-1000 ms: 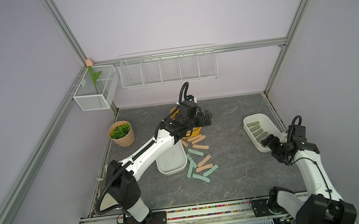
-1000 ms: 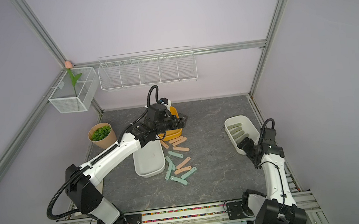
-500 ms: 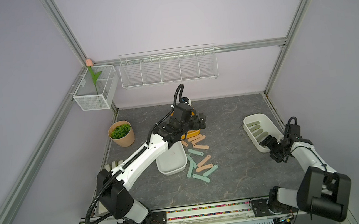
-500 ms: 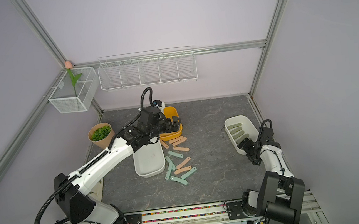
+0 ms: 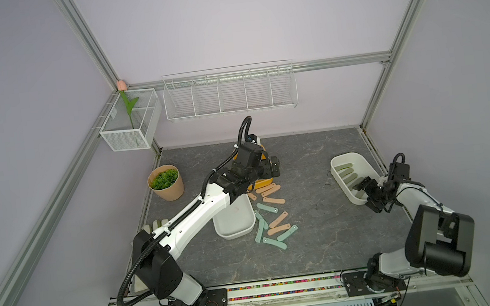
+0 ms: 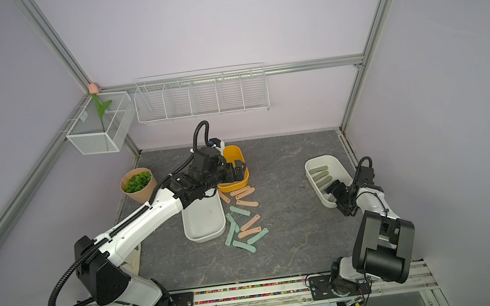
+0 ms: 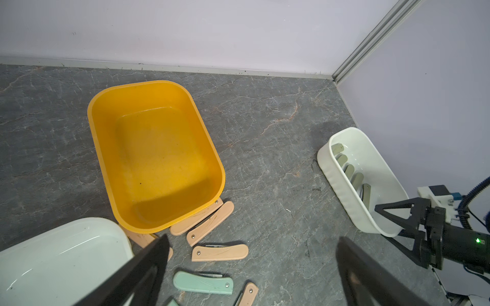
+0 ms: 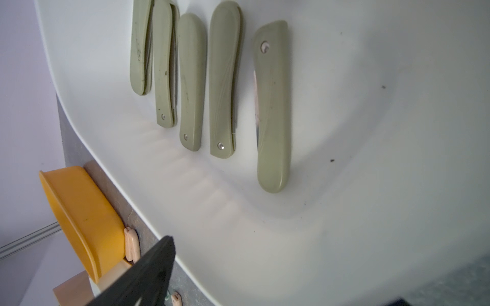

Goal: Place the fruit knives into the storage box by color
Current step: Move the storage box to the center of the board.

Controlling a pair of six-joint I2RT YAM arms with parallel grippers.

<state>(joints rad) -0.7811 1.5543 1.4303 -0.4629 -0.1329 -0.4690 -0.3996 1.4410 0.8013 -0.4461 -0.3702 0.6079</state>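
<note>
Since a second ago the left arm has drawn back a little to the left, uncovering more of the yellow box [image 6: 234, 187]. The right arm's elbow has shifted, while the right gripper [image 5: 369, 192] has stayed at the near end of the right white box [image 5: 363, 164].

The left gripper [image 6: 238, 171] hovers by the right side of the yellow box. Its jaws are spread wide with nothing between them, as the left wrist view shows. The right gripper is also spread wide and empty, with one finger [image 8: 148, 275] showing at the box's edge.

Five olive knives [image 8: 273, 106] lie side by side, folded, in the right white box at the far right of the floor. Several peach knives [image 5: 269, 190] lie on the floor just near the yellow box, two of them touching its near wall. More peach ones are mixed with the mint knives [image 5: 266, 209] in a loose scatter just right of the middle white box [image 5: 235, 223]. That box sits directly near the yellow one. A potted plant [image 5: 165, 184] stands at the far left.
</note>
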